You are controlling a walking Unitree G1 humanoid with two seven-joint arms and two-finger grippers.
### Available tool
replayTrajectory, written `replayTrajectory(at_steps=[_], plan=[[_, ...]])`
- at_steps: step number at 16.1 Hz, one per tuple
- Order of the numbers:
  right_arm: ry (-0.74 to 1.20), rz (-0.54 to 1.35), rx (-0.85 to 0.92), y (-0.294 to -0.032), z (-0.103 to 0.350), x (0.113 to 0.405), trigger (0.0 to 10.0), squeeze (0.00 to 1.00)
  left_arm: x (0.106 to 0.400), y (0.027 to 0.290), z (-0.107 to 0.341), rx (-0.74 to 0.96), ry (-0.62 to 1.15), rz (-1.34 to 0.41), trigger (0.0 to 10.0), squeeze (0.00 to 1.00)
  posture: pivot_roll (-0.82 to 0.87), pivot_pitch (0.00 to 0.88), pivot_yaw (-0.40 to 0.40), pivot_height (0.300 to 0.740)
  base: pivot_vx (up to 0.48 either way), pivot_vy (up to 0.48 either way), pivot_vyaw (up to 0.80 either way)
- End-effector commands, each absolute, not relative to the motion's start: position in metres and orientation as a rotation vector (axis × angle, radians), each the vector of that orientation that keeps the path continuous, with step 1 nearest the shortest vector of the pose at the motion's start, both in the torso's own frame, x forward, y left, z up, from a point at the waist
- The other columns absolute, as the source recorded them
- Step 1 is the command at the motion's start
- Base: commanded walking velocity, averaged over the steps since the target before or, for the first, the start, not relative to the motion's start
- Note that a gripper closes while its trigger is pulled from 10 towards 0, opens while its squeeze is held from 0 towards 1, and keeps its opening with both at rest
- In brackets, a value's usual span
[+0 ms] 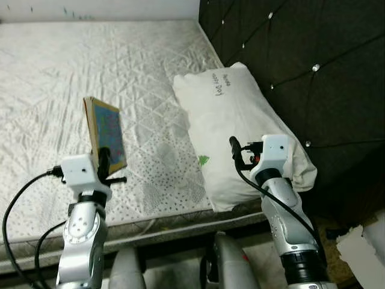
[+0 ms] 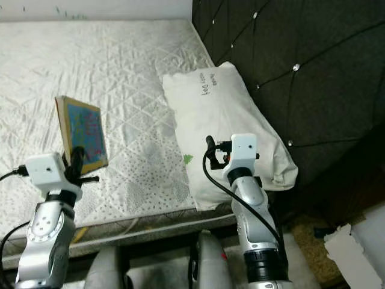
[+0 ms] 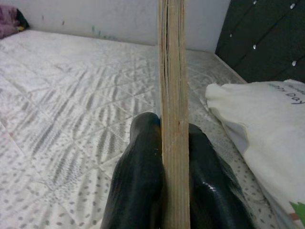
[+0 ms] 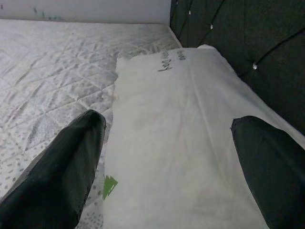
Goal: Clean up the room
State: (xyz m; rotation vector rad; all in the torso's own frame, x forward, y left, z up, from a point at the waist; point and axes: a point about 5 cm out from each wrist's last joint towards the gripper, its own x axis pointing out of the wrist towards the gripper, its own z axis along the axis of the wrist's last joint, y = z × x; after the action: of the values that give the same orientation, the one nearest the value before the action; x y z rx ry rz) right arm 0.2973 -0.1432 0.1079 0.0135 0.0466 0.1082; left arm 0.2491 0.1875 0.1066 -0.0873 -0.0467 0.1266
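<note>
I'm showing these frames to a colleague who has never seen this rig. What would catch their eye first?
Most likely the book with its colourful cover, held upright above the quilted mattress by the left gripper, whose black fingers clamp its lower edge. Next, the white pillow lying against the dark tufted headboard, with the right gripper open just above its near end.

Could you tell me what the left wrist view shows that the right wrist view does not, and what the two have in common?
Left wrist view: the left gripper, jaws shut on the upright book, seen edge-on, and a purple bundle far across the mattress. Right wrist view: the right gripper, jaws open above the pillow, and the green mark near the pillow's edge. Both share the quilted mattress, the white pillow, the dark tufted headboard and the pale wall.
</note>
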Motion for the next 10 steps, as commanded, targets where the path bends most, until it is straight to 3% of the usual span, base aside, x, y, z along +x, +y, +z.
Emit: replayTrajectory(at_steps=[1,5,10], plan=[[0.047,0.107,0.011,-0.145,0.109,0.297,10.0,0.0,0.25,0.188,0.108,-0.112,-0.048,0.14,10.0,0.0,-0.07,0.086,-0.042,0.615,0.0,0.0,0.0],[0.039,0.113,0.015,-0.144,0.109,0.298,10.0,0.0,0.255,0.183,0.102,-0.231,0.014,0.16,10.0,0.0,-0.07,0.088,-0.044,0.565,0.0,0.0,0.0],[0.048,0.107,0.019,-0.144,0.108,0.298,10.0,0.0,0.263,0.171,0.096,-0.392,0.084,0.158,10.0,0.0,-0.08,0.076,-0.045,0.565,0.0,0.0,0.0]])
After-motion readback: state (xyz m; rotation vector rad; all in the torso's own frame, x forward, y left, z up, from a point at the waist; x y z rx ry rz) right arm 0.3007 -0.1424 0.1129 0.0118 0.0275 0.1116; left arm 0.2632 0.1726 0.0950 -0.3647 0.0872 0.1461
